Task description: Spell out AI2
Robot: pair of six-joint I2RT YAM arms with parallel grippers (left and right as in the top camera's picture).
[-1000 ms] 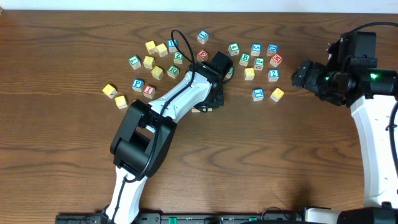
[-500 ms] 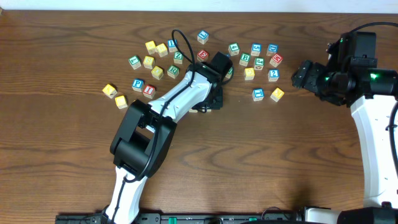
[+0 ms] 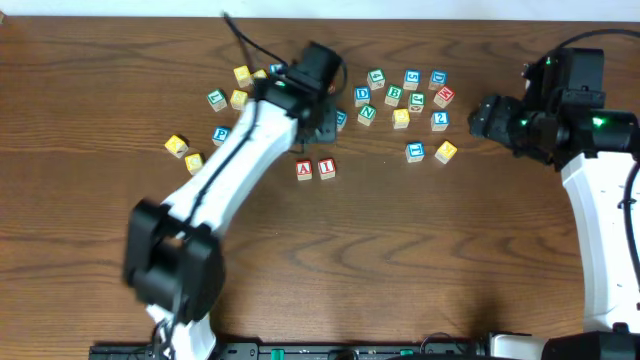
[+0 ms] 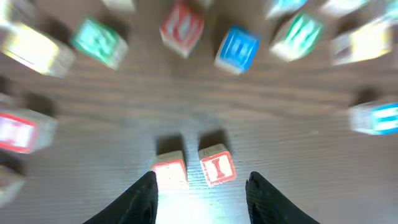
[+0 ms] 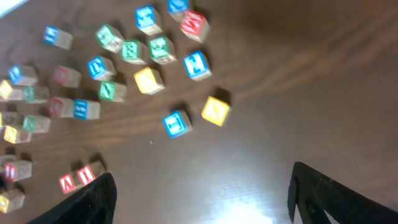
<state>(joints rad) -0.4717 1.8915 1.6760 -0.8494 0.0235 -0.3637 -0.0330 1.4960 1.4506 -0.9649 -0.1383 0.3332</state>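
Note:
The red "A" cube [image 3: 304, 170] and the red "I" cube [image 3: 326, 168] stand side by side, "A" on the left, on the wooden table [image 3: 400, 250]. In the left wrist view the "A" [image 4: 169, 171] and "I" [image 4: 216, 165] lie just ahead of my left gripper [image 4: 202, 196], which is open and empty. Overhead, that gripper [image 3: 325, 128] hangs just behind the pair. The blue "2" cube [image 3: 440, 120] sits in the right cluster, also in the right wrist view [image 5: 196, 65]. My right gripper [image 3: 482, 117] is open and empty to the right of it.
Several other letter cubes lie scattered along the back of the table, green-lettered ones [image 3: 367, 115] and plain yellow ones [image 3: 176, 146] among them. A blue cube [image 3: 415, 151] and a yellow cube [image 3: 446, 151] lie in front of the "2".
My left arm has swung back and to the left, off the spot it covered. The "A" and "I" cubes now show side by side. The right arm has not moved.

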